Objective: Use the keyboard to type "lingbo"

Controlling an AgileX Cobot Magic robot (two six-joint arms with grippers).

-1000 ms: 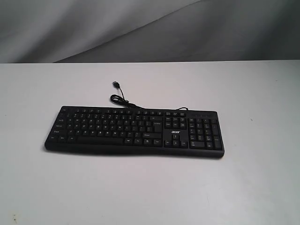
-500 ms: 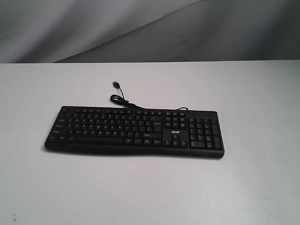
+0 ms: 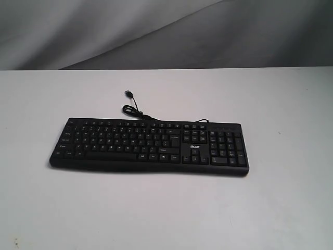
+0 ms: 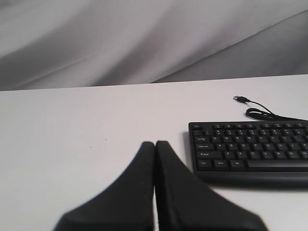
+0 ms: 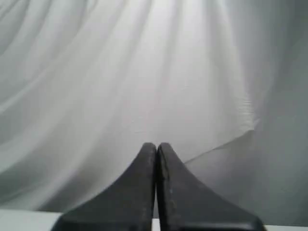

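Note:
The black keyboard [image 3: 150,145] lies flat in the middle of the white table [image 3: 166,208], number pad to the right and the white acer logo on its right part. Its thin cable [image 3: 134,110] curls away behind it to a loose USB plug [image 3: 127,93]. Neither arm shows in the exterior view. In the left wrist view my left gripper [image 4: 155,144] is shut with nothing in it, off the keyboard's [image 4: 250,150] Ctrl-and-Shift end and apart from it. My right gripper [image 5: 156,146] is shut too, empty, facing only the grey cloth; no keyboard shows there.
A creased grey cloth backdrop [image 3: 166,31] hangs behind the table's far edge. The white tabletop stretches on all sides of the keyboard, with wide bare strips in front and to both sides.

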